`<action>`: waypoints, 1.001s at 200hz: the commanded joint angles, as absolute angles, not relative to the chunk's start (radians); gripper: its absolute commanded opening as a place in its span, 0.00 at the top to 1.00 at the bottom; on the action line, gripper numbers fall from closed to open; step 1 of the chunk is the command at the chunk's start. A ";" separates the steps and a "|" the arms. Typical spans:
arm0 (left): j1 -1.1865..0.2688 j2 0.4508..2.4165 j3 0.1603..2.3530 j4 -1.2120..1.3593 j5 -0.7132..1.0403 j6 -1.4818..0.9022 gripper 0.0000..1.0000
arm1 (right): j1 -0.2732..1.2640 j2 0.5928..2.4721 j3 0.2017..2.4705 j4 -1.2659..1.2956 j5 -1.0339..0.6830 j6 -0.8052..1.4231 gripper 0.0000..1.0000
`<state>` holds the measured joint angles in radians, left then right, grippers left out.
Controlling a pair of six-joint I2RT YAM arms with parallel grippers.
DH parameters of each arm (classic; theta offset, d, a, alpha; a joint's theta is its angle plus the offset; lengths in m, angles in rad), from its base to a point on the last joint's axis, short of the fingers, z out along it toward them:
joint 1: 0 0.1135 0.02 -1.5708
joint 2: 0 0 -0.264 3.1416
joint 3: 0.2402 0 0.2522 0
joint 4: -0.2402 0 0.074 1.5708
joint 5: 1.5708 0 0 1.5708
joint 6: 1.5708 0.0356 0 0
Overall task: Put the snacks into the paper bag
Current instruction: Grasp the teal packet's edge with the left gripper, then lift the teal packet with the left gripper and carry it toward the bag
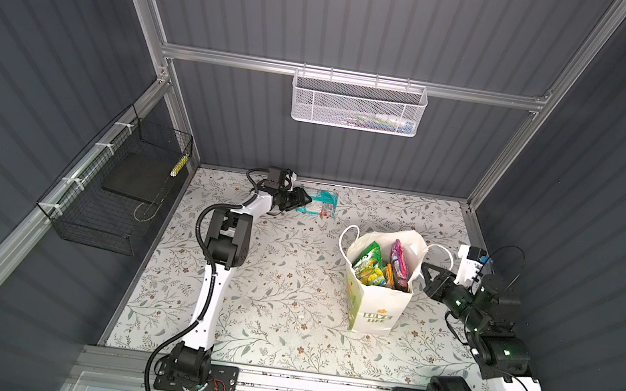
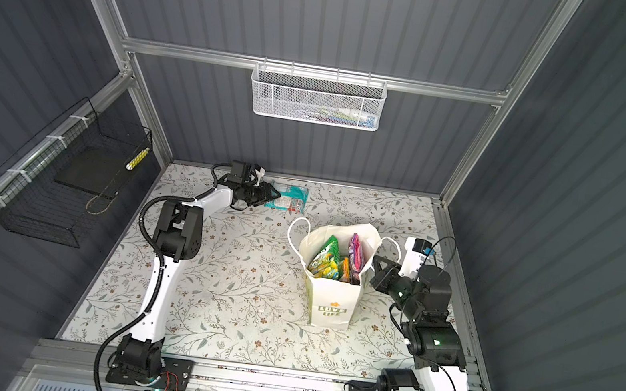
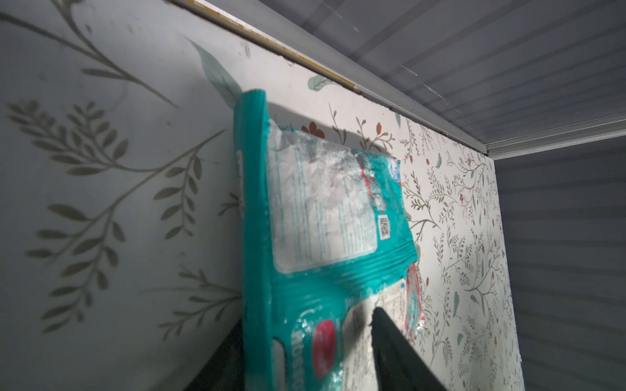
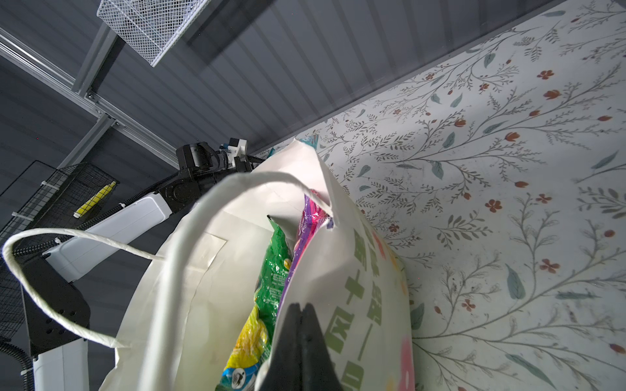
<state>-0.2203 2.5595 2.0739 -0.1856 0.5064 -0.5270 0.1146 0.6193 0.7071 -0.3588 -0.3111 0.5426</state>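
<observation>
A teal snack packet [image 1: 321,202] [image 2: 290,198] lies flat near the back wall. My left gripper [image 1: 302,199] [image 3: 305,318] straddles its near end, one finger [image 3: 389,338] over the packet [image 3: 321,210] and the other dark behind its raised edge; whether they pinch it is unclear. The cream paper bag [image 1: 375,302] [image 2: 333,300] stands upright at centre right with green [image 1: 371,258], yellow-green, orange and purple [image 1: 398,260] snacks inside. My right gripper [image 1: 424,270] [image 4: 301,306] is shut on the bag's right rim [image 4: 355,270].
A white mesh basket [image 1: 358,104] hangs on the back wall and a black wire basket [image 1: 114,192] on the left wall. The bag stands on the floral tabletop [image 1: 269,282] between the two arms. The bag's cord handles [image 1: 344,243] loop outward.
</observation>
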 commanded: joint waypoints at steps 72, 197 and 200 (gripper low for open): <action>-0.240 2.527 1.894 -0.071 0.516 -0.683 0.86 | 0.122 0.626 0.688 -0.347 -0.327 0.551 1.00; -0.264 2.200 1.463 0.397 0.520 -0.874 1.00 | 0.123 0.623 0.667 -0.331 -0.307 0.562 1.00; -0.265 2.192 1.452 0.406 0.515 -0.874 1.00 | 0.123 0.625 0.668 -0.331 -0.307 0.561 1.00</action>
